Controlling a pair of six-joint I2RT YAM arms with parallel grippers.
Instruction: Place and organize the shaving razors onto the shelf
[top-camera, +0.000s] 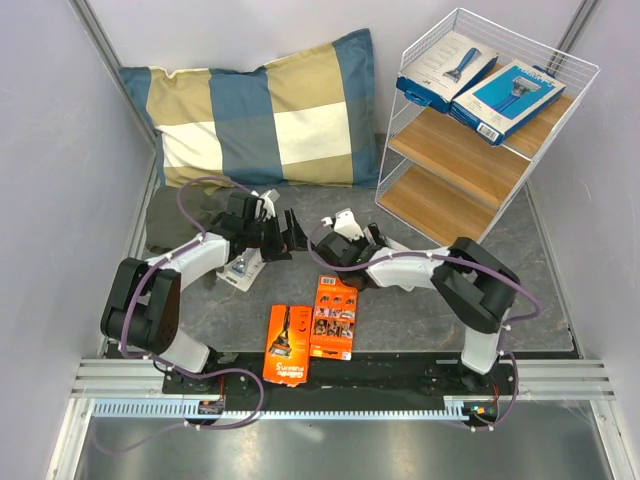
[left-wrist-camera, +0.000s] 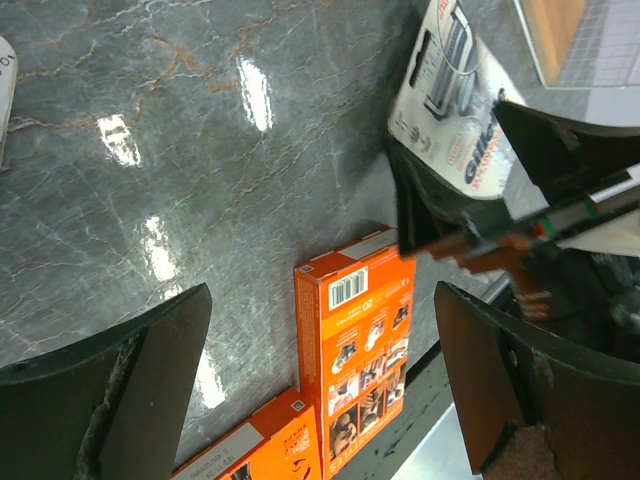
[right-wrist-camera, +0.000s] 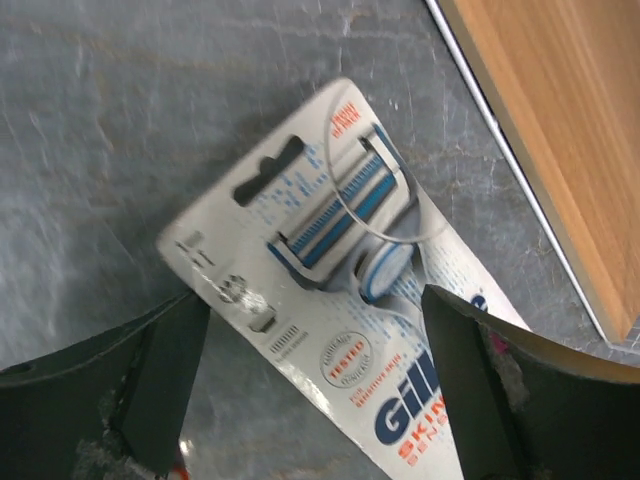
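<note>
Both arms fold inward over the grey marbled table (top-camera: 420, 310). The left gripper (left-wrist-camera: 320, 300), released, points toward two orange razor cards (left-wrist-camera: 362, 350) at the near edge. The right gripper (right-wrist-camera: 310, 300), jaws spread, is poised over a white blister razor pack (right-wrist-camera: 340, 290). Two blue razor boxes (top-camera: 447, 68) lie on the top board of the white wire shelf (top-camera: 470, 165), far right.

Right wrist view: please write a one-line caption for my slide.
Open right end effector above a white blister razor pack lying on the grey table, beside a wooden shelf board.

You are looking down on a flat white-and-grey blister pack (right-wrist-camera: 340, 290) with a blue razor cartridge, lying slantwise on the grey marbled table (right-wrist-camera: 120, 120). Your two dark fingers (right-wrist-camera: 150, 390) are standing wide apart, one on either side of it. A light-brown wooden shelf board (right-wrist-camera: 560, 140) is showing at upper right.
</note>
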